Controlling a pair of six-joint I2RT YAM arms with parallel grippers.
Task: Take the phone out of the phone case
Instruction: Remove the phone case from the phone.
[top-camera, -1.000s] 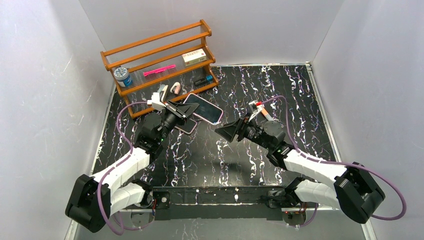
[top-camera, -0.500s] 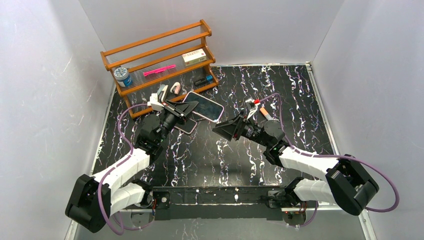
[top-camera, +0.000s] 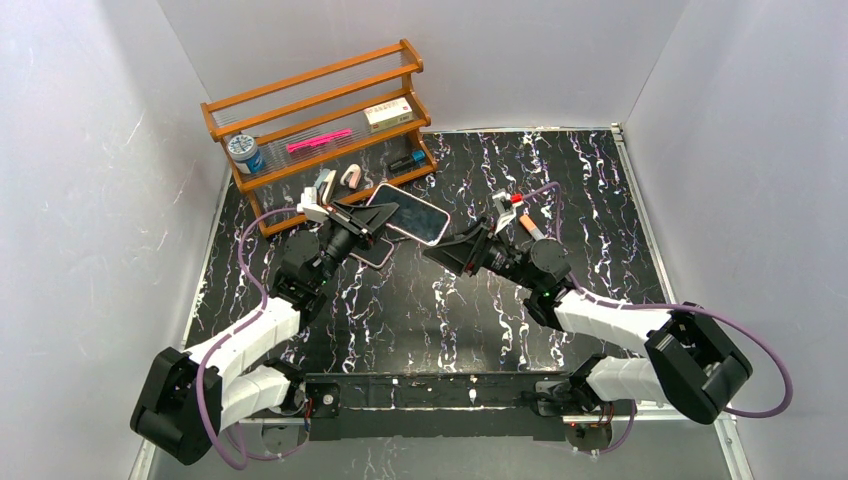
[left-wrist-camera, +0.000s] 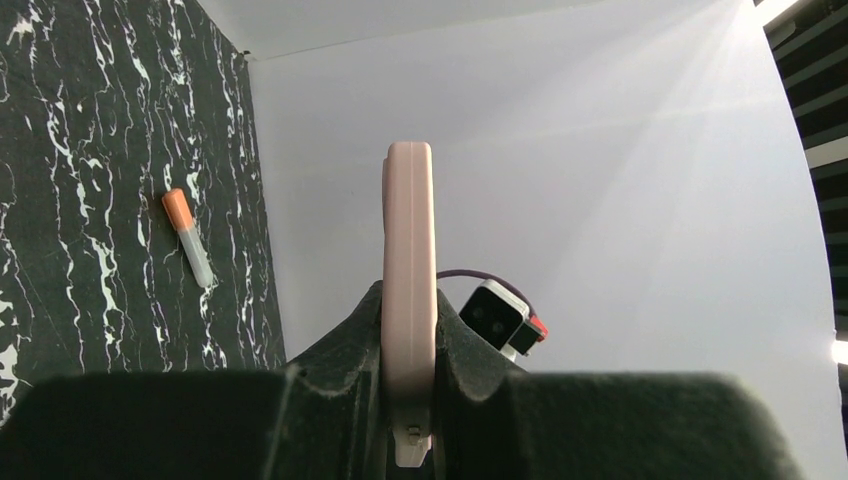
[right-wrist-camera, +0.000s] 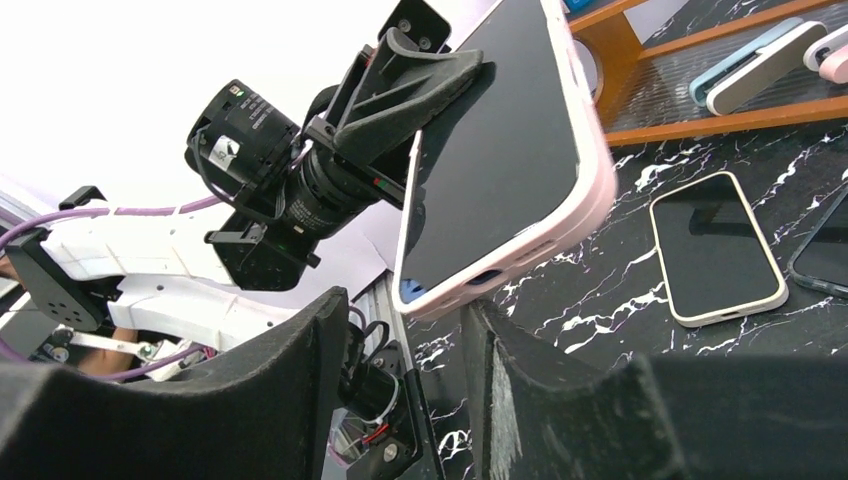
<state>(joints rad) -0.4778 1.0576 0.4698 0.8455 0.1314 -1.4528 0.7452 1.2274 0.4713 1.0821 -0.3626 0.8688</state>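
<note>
Movement over the last second is all on the right side: right hand (top-camera: 437, 250) has swung in toward the free end of the phone (top-camera: 410, 214), and its fingers (right-wrist-camera: 270, 400) have come in from wide to roughly half spread. On its wrist cam the phone's lower corner sits just above the gap between them, and I can't see contact yet. Left hand (top-camera: 366, 222) hasn't budged. It's pressed tight on the other end of the pink case (left-wrist-camera: 410, 270), holding the lot in the air over the back-left of the bench (top-camera: 420, 320). So the phone's still fully in its case; my read is this only sets up the peel.

Clutter: wooden rack (top-camera: 318, 110) right behind, a spare cream-edged phone (right-wrist-camera: 715, 250) flat on the bench underneath, an orange-capped tube (left-wrist-camera: 187, 238) off to the side. Nothing blocks the right hand, though the rack's close if the pull goes backwards.
</note>
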